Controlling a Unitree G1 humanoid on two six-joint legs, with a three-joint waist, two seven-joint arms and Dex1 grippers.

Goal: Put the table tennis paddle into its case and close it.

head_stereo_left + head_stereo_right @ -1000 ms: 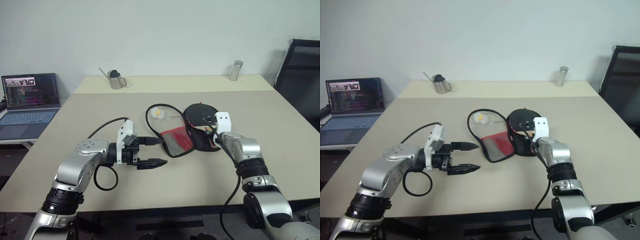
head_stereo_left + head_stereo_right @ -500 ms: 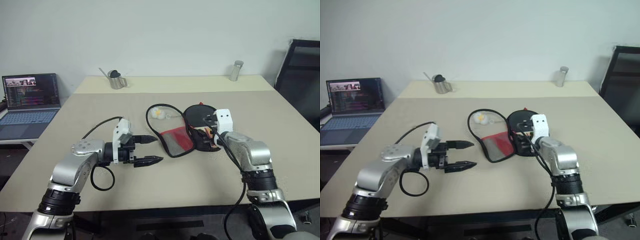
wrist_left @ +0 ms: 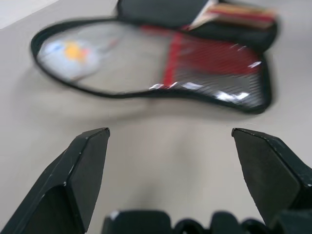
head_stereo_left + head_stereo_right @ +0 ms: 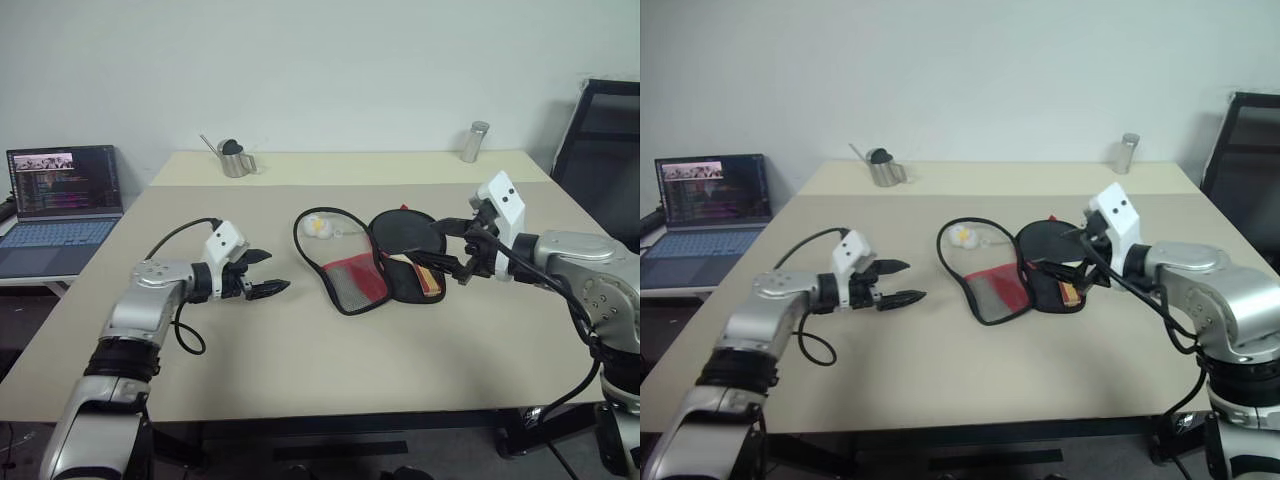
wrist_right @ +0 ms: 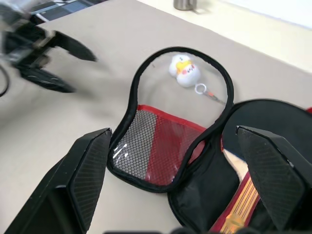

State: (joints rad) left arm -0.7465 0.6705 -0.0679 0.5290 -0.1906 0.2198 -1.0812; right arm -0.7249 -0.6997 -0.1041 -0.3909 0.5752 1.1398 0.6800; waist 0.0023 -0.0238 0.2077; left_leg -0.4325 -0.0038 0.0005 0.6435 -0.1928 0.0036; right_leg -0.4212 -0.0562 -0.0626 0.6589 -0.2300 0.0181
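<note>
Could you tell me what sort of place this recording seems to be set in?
Probably an office or lab room used for robot trials: a plain beige table against a bare white wall, an open laptop showing code on a side desk, and a black office chair at the table's far corner.

An office: laptop [image 4: 62, 195], plain tables [image 4: 300, 350], black chair [image 4: 605, 130].

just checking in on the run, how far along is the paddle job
Done: the table tennis paddle lies in the case's right half. In hand: nothing; the left gripper and right gripper are both open and empty. Left: fold the mesh flap over and zip it.
</note>
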